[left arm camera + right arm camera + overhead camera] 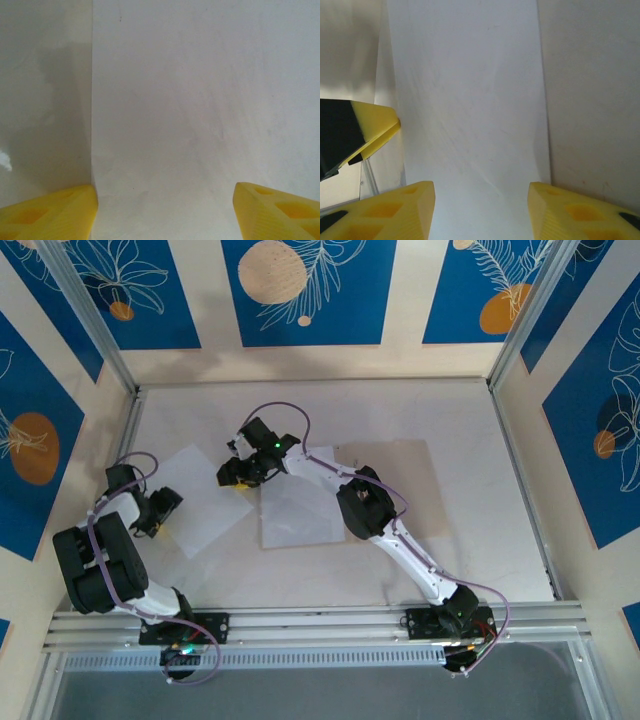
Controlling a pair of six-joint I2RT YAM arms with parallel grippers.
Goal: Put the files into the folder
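- Two files lie apart on the table (480,430), only one yet inside the folder (405,485). With both arms working the left sheet, the files could easily end up skewed against each other.
- The left gripper (165,194) hangs low over the left sheet (200,495), fingers spread wide and holding nothing. Thin paper lying flat offers no edge to grip. If the fingers close from here, they would likely crumple the sheet or push it across the table instead of lifting it.
- The right gripper (480,189) is poised over the left sheet, near its right corner. Its fingers are parted with a clear gap and pinch nothing. Dragging from that corner could fold the sheet over or make it buckle.
- The folder itself may shift if a sheet is pushed against it, as nothing appears to pin it down.
- From above it is not possible to tell whether the folder's cover is raised enough to take a sheet. A sheet slid towards it might ride over the one already there rather than line up with it.
- The left sheet is plain white and unmarked. It sits turned at an angle at the left of the table, just beside the left arm, with its right corner close to the folder.
- The centre sheet is also plain white and lies roughly square in the middle of the table. It lies on the left half of the folder.
- The folder is a flat, pale tan rectangle in the middle of the table, partly crossed by the right arm.
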